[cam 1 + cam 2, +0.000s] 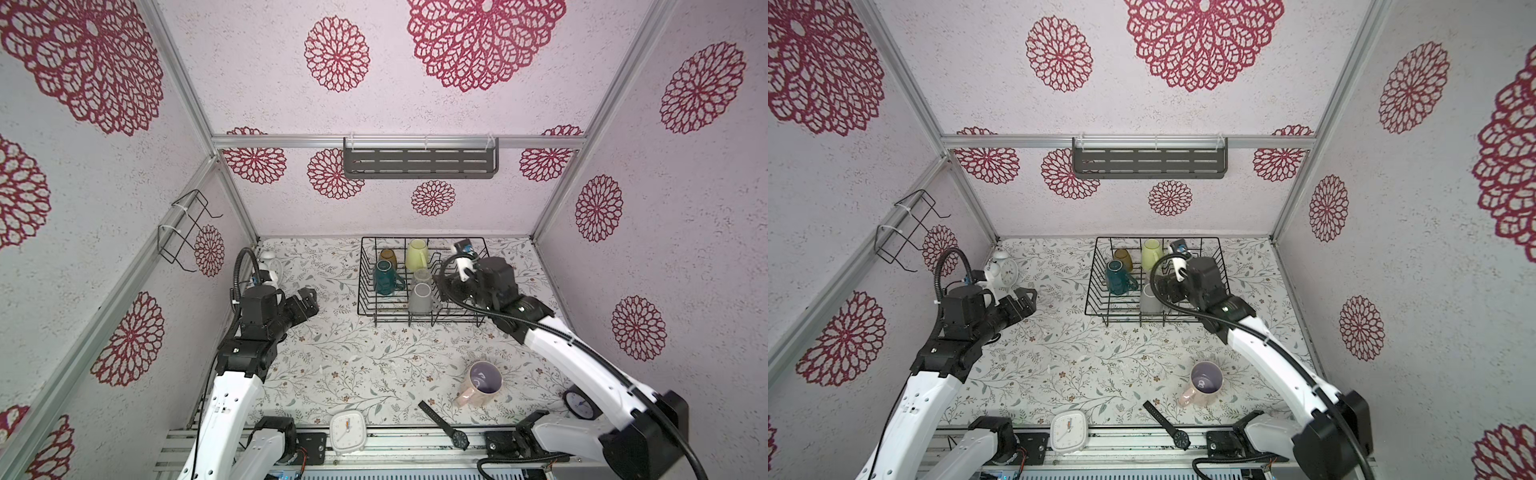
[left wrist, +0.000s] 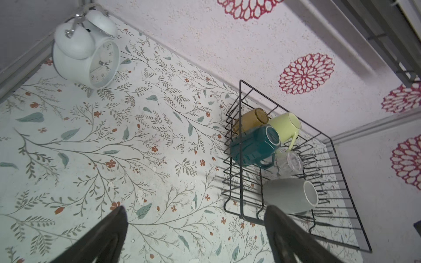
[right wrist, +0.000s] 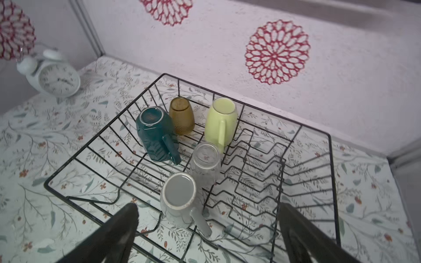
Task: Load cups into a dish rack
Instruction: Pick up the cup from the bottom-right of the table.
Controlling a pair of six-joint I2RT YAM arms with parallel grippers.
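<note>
The black wire dish rack [image 1: 360, 282] [image 1: 1094, 274] [image 2: 240, 145] [image 3: 107, 129] stands at the back of the table. In it are an amber tumbler [image 1: 387, 254] [image 3: 182, 116], a lime-green mug [image 1: 416, 254] [image 3: 219, 120], a teal mug [image 1: 385, 277] [image 3: 152, 132], a clear glass [image 1: 422, 275] [image 3: 205, 164] and a grey mug [image 1: 420, 298] [image 3: 178, 198]. A pink mug [image 1: 482, 382] [image 1: 1204, 384] stands upright on the table near the front right. My right gripper [image 3: 208, 209] [image 1: 449, 286] hangs open over the rack, just right of the grey mug, holding nothing. My left gripper [image 2: 195, 210] [image 1: 307, 297] is open and empty, left of the rack.
A white twin-bell alarm clock [image 1: 272, 266] [image 2: 86, 59] stands in the back left corner. At the front edge lie a white square clock [image 1: 348, 430], a black wristwatch [image 1: 444, 426] and a black clock [image 1: 579, 403]. A grey slotted shelf [image 1: 419, 162] and a wire holder [image 1: 187, 230] hang on the walls.
</note>
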